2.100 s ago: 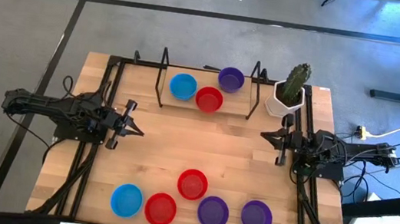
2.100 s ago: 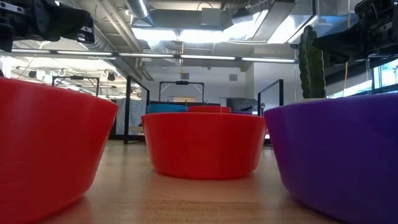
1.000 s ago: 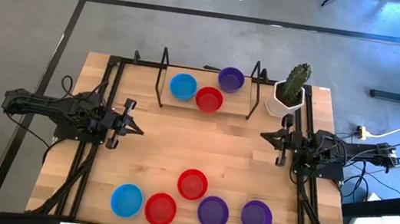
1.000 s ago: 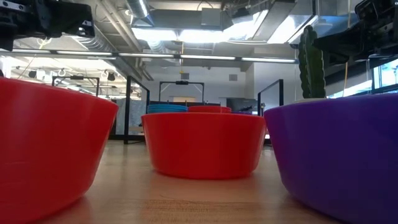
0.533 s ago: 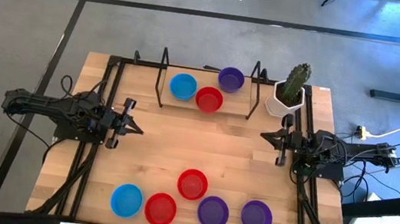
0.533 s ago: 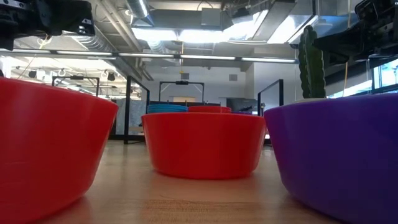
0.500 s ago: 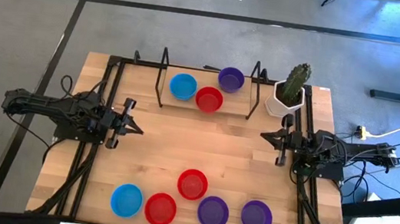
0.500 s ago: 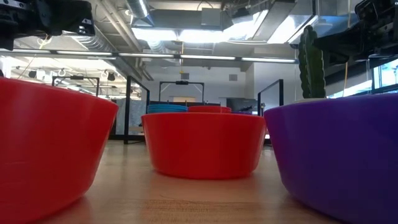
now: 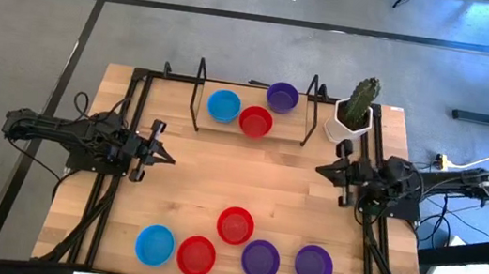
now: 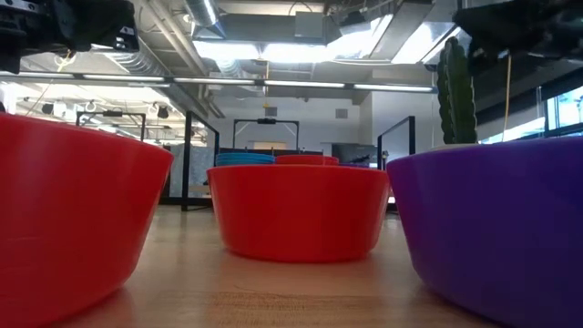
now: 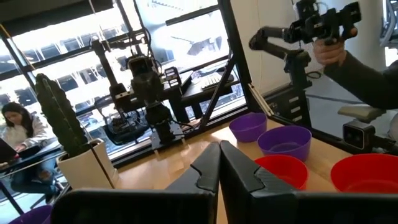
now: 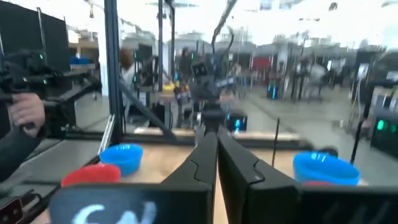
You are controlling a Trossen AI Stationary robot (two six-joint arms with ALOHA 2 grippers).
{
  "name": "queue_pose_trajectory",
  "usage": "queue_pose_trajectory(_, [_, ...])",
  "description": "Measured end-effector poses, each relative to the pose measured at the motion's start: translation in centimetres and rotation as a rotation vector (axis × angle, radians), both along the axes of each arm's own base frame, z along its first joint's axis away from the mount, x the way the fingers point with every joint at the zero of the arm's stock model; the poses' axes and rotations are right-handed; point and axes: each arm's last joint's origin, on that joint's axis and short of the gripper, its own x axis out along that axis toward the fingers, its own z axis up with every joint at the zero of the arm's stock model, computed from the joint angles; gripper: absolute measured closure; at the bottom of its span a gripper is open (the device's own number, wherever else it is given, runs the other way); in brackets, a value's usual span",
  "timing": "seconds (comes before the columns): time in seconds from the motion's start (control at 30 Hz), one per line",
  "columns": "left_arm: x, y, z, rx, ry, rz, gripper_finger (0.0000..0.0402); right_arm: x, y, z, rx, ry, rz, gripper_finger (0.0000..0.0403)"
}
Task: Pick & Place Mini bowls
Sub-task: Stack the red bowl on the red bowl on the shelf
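Five mini bowls sit in a loose row near the table's near edge: blue [image 9: 155, 244], red [image 9: 196, 256], red [image 9: 235, 225], purple [image 9: 259, 260] and purple [image 9: 313, 264]. Three more, blue [image 9: 223, 106], red [image 9: 256, 122] and purple [image 9: 282, 96], rest inside a black wire rack [image 9: 249, 136] at the far side. My left gripper [image 9: 166, 158] hovers shut over the left middle of the table, pointing right. My right gripper [image 9: 319, 169] hovers shut over the right middle, pointing left. Both wrist views show shut fingers, the left gripper [image 11: 219, 146] and the right gripper [image 12: 211, 137].
A cactus in a white pot [image 9: 352, 123] stands at the far right corner, close beside my right arm. Bare wood lies between the two grippers and the bowl groups. A person's hand [image 11: 329, 50] holding a device shows beyond the table, and a seated person [image 11: 18, 124] farther off.
My right arm has lifted a little and edged toward the table's middle; its fingers stay shut. The bowls and my left arm have kept still.
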Motion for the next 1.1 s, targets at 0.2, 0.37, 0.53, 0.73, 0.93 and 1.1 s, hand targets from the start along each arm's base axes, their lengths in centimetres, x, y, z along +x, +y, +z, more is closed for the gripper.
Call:
queue_pose_trajectory(0.2, [0.0, 0.0, 0.0, -0.001, 0.0, 0.0, 0.0397, 4.5, 1.2, 2.2, -0.024, 0.21, 0.035, 0.0386])
queue_pose_trajectory(0.37, [0.0, 0.0, -0.1, -0.001, 0.008, 0.0, 0.04, 9.3, 2.6, 4.7, -0.068, 0.431, 0.06, 0.0386])
queue_pose_trajectory(0.53, [0.0, 0.0, -0.1, -0.002, 0.01, 0.002, 0.0394, 14.2, 4.7, 7.2, -0.127, 0.648, 0.101, 0.0386])
queue_pose_trajectory(0.73, [0.0, 0.0, -0.1, -0.002, 0.012, 0.003, 0.0393, 19.4, 6.6, 8.6, -0.191, 0.846, 0.127, 0.038])
queue_pose_trajectory(0.93, [0.0, 0.0, -0.2, -0.002, 0.016, 0.004, 0.0398, 23.9, 8.0, 6.3, -0.224, 0.974, 0.247, 0.0309])
queue_pose_trajectory(1.1, [0.0, 0.0, -0.3, -0.002, 0.029, 0.005, 0.0394, 25.9, 8.4, 3.1, -0.31, 1.063, 0.216, 0.0233])
